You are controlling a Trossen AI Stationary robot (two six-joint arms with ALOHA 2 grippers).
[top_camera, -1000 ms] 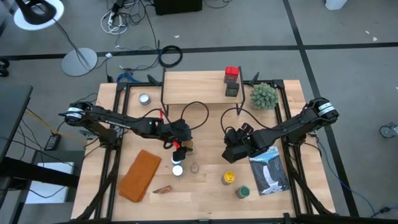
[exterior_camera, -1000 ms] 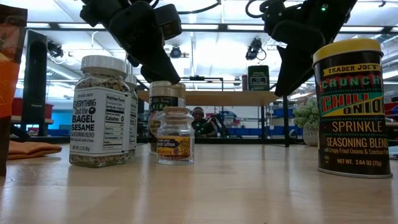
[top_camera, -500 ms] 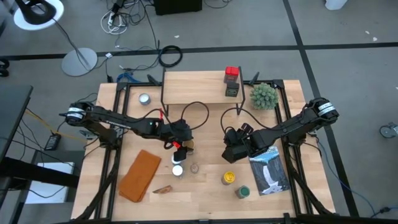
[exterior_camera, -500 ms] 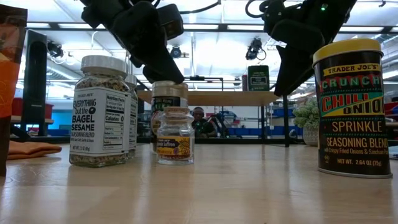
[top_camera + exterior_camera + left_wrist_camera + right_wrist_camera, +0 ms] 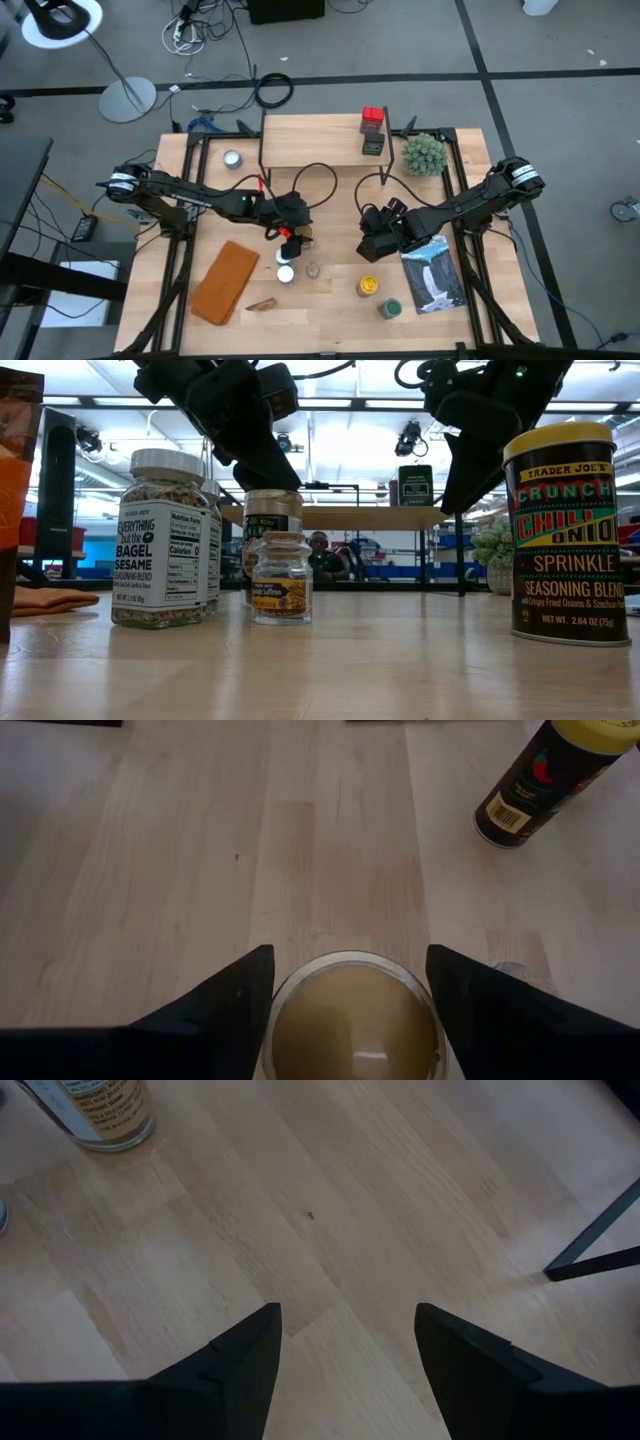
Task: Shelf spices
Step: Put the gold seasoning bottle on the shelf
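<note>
- Wood table [image 5: 330, 305], carrying everything below.
- Shelf [image 5: 310, 140] at the far middle edge, wooden top on thin black legs.
- Left gripper [image 5: 291, 232]: sits left of table centre, down over the tan-lid jar [image 5: 355, 1020], one finger against each side of the lid. Looks closed on it. Jar upright, with its base hidden in the low view.
- Right gripper [image 5: 372, 245]: hangs right of centre over bare wood, fingers parted at a middling width, nothing between them.
- Orange cloth [image 5: 227, 281] flat at the near left, well apart from the shelf.
- Booklet [image 5: 433, 275] flat at the near right, beside the right arm.
- Plant ball [image 5: 424, 153] just beside the right end of the shelf.
- Red-top jar [image 5: 373, 117] and dark jar [image 5: 373, 145] on the right part of the shelf top, one just beside the other.
- White-top jar [image 5: 286, 273] on the table, just nearside of the left gripper.
- Yellow tin [image 5: 368, 287] and green-top jar [image 5: 390, 308] near each other on the table, nearside of the right gripper.
- Small jar [image 5: 313, 270] on the table beside the white-top jar.
- Silver tin [image 5: 233, 158] on the table, left of the shelf.
</note>
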